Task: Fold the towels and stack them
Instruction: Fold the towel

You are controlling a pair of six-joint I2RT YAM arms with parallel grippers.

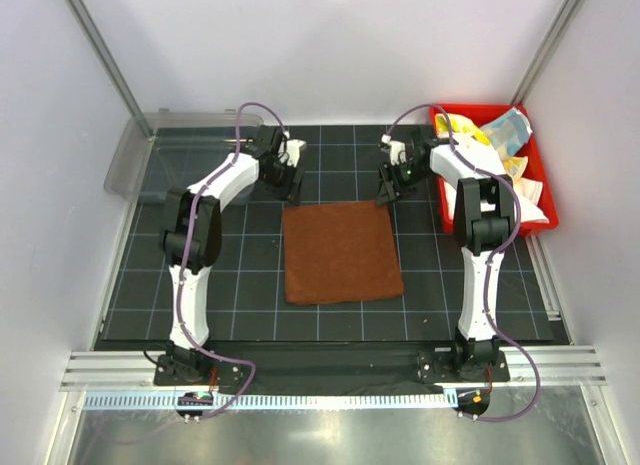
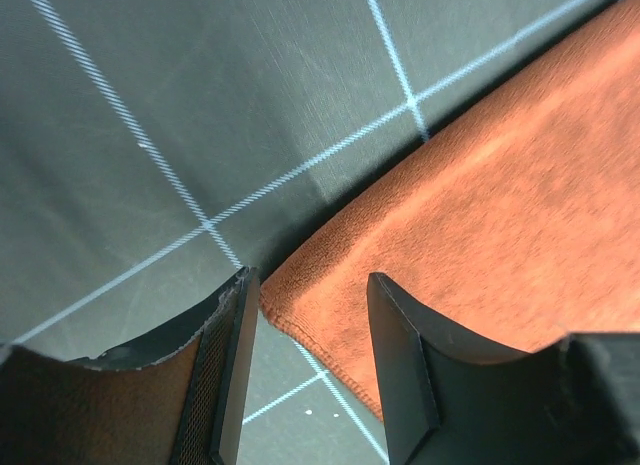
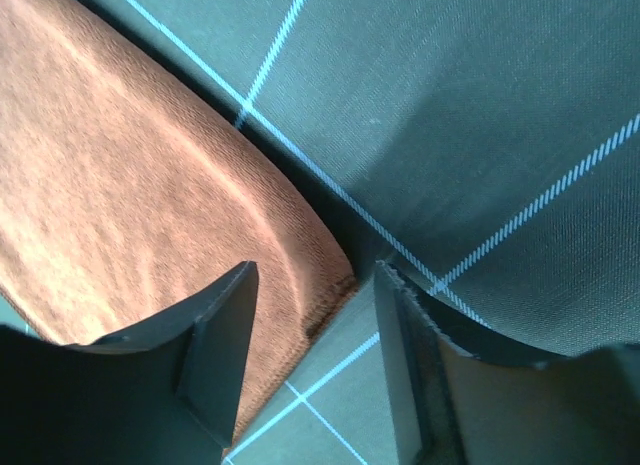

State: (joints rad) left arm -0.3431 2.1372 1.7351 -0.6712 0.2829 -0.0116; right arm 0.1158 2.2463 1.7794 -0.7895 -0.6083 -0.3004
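Subject: a rust-brown terry-cloth towel, spread flat in one layer at the middle of the dark mat with a pale grid.
Outline: close to square, so no long axis can be told with confidence.
Orientation: the sides run nearly parallel to the grid lines. One edge faces the arm bases and the opposite edge faces the back wall.
Far corners: both point away from the bases, and a gripper stands over each.
Left gripper: lowered at the far-left corner of the towel.
Left wrist view: the left gripper has its jaws partly apart and straddles the rounded corner of the towel. One finger stands over bare mat just beside the hem, and the other stands over the cloth. No cloth is pinched.
Right gripper: lowered at the far-right corner, mirroring the left.
Right wrist view: the right gripper is also about half open. The corner of the towel lies in the gap, with one finger above the cloth and the other above the mat. Nothing is gripped.
Red plastic bin: at the far right, beside the mat, holding a loose heap of cloths. Among them are a light-blue one and a white one.
Clear plastic tub: at the far-left corner of the mat, well apart from the towel.
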